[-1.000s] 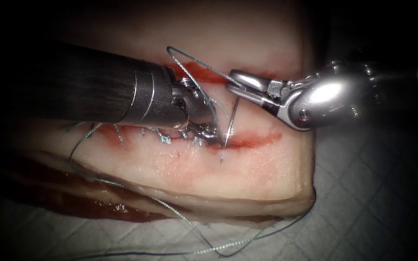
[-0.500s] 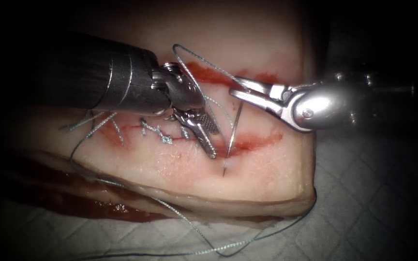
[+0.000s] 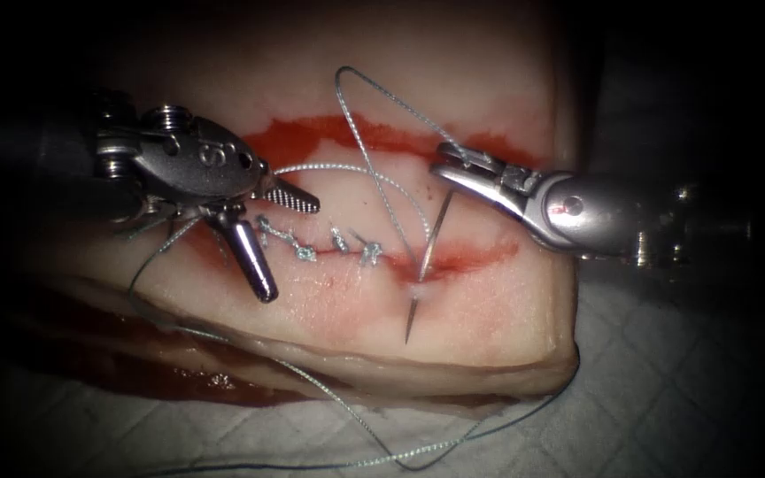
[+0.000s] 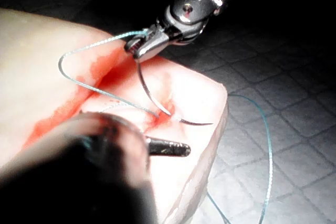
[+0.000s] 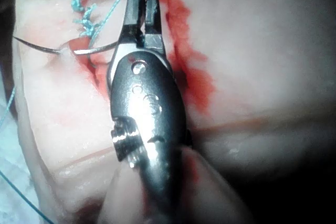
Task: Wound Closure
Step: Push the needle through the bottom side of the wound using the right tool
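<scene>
Right tool is clamping the needle at its tail end, far side of the cut; the needle is passing through the tissue, its tip showing on the near side. Left tool is sitting left of the stitches, jaws spread wide, holding nothing. Thread is looping above the needle.

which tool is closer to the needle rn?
Right. The right tool grips the needle near its thread end, needle through the tissue. The left tool sits left along the cut, jaws open, holding nothing.
</scene>
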You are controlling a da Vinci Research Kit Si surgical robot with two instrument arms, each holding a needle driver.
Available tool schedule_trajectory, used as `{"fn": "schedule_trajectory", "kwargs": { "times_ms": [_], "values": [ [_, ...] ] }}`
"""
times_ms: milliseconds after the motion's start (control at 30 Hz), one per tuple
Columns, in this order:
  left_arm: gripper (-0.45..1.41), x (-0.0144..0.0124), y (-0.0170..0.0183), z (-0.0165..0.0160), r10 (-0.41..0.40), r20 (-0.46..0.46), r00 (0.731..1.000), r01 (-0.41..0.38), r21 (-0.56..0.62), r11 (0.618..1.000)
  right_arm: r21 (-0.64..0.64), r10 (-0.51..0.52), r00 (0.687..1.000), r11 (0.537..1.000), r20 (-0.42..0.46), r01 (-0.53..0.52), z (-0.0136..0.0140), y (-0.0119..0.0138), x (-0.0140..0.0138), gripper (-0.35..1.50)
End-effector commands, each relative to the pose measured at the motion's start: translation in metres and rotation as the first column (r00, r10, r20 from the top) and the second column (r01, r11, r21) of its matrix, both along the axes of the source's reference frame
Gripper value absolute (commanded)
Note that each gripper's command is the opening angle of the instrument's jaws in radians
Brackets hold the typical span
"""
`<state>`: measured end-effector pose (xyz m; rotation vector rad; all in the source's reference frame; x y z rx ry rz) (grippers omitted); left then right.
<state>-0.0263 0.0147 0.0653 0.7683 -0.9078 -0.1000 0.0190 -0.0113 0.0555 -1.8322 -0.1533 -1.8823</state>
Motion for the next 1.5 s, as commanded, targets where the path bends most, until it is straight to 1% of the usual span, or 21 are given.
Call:
{"fn": "schedule_trajectory", "kwargs": {
  "times_ms": [33,100,133,167,200,300,367,400,467,600,633,733,800,900,1000,1233,1300,1367,1400,1433,1500],
  "values": [
    [0.61,-0.0003,-0.001,0.0,0.022,0.038,0.999,-0.021,-0.025,0.999,0.04,0.024,1.0,0.999,-0.007,-0.023,0.0004,0.0,0.0008,-0.35],
    [0.34,0.0002,-0.0025,-0.0001,0.113,0.173,0.978,-0.084,-0.171,0.982,0.076,0.042,0.999,0.996,-0.014,-0.041,0.0005,0.0,0.0008,-0.35],
    [0.34,0.0003,-0.0032,0.0,0.144,0.235,0.961,-0.074,-0.287,0.955,0.095,0.046,0.999,0.995,-0.021,-0.044,0.0006,0.0,0.0008,-0.35],
    [0.41,0.0001,-0.0043,0.0006,0.165,0.32,0.933,0.0,-0.46,0.888,0.133,0.054,0.998,0.99,-0.036,-0.049,0.0009,-0.0001,0.0008,-0.35],
    [0.37,-0.0003,-0.0047,0.0012,0.165,0.351,0.922,0.037,-0.503,0.863,0.151,0.06,0.997,0.987,-0.042,-0.053,0.0011,-0.0001,0.0007,-0.35],
    [0.41,-0.0015,-0.0048,0.003,0.223,0.447,0.866,0.069,-0.549,0.833,0.174,0.064,0.996,0.983,-0.058,-0.053,0.0016,-0.0003,0.0008,-0.35],
    [0.15,-0.0022,-0.0048,0.0044,0.295,0.52,0.801,0.092,-0.595,0.799,0.196,0.067,0.995,0.979,-0.069,-0.052,0.0019,-0.0005,0.0007,-0.35],
    [0.19,-0.0025,-0.0049,0.005,0.304,0.532,0.79,0.108,-0.609,0.785,0.21,0.069,0.995,0.976,-0.075,-0.052,0.002,-0.0005,0.0008,-0.35],
    [-0.15,-0.0032,-0.005,0.0062,0.342,0.551,0.761,0.143,-0.658,0.739,0.22,0.071,0.994,0.974,-0.079,-0.052,0.0021,-0.0006,0.0008,-0.35],
    [0.07,-0.0038,-0.0043,0.007,0.406,0.557,0.725,0.185,-0.724,0.664,0.224,0.072,0.994,0.973,-0.081,-0.052,0.0022,-0.0006,0.0008,-0.35],
    [-0.17,-0.0039,-0.004,0.007,0.438,0.552,0.71,0.2,-0.754,0.626,0.229,0.073,0.994,0.972,-0.083,-0.052,0.0022,-0.0007,0.0009,-0.35],
    [-0.17,-0.0043,-0.004,0.0071,0.431,0.546,0.719,0.203,-0.757,0.621,0.233,0.075,0.994,0.971,-0.084,-0.054,0.0023,-0.0007,0.0009,-0.35],
    [-0.03,-0.0045,-0.0042,0.0073,0.428,0.543,0.723,0.206,-0.76,0.617,0.232,0.076,0.994,0.971,-0.084,-0.054,0.0023,-0.0007,0.001,-0.35],
    [0.04,-0.0048,-0.0046,0.0076,0.373,0.563,0.737,0.215,-0.719,0.661,0.232,0.076,0.994,0.971,-0.084,-0.055,0.0023,-0.0008,0.001,-0.35],
    [0.3,-0.0054,-0.005,0.008,0.349,0.566,0.747,0.214,-0.702,0.679,0.232,0.077,0.994,0.971,-0.083,-0.055,0.0023,-0.0007,0.0011,-0.35],
    [0.47,-0.0062,-0.0055,0.0088,0.357,0.567,0.742,0.199,-0.695,0.691,0.233,0.077,0.994,0.971,-0.083,-0.056,0.0023,-0.0008,0.0011,-0.35],
    [0.46,-0.0065,-0.0055,0.0089,0.359,0.568,0.741,0.196,-0.694,0.692,0.233,0.078,0.994,0.971,-0.083,-0.056,0.0023,-0.0008,0.0011,-0.35],
    [0.17,-0.007,-0.0056,0.0091,0.367,0.57,0.736,0.191,-0.694,0.695,0.238,0.078,0.993,0.97,-0.085,-0.056,0.0023,-0.0008,0.0011,-0.35],
    [0.17,-0.007,-0.0056,0.0091,0.367,0.57,0.736,0.191,-0.694,0.695,0.238,0.078,0.993,0.97,-0.085,-0.056,0.0023,-0.0008,0.0011,-0.35],
    [-0.12,-0.0073,-0.0057,0.0092,0.369,0.568,0.735,0.19,-0.695,0.693,0.238,0.078,0.993,0.97,-0.085,-0.056,0.0023,-0.0008,0.0011,-0.35],
    [-0.35,-0.0074,-0.0057,0.0093,0.371,0.568,0.735,0.188,-0.696,0.693,0.239,0.079,0.993,0.969,-0.085,-0.056,0.0022,-0.0008,0.0011,-0.35]
  ]
}}
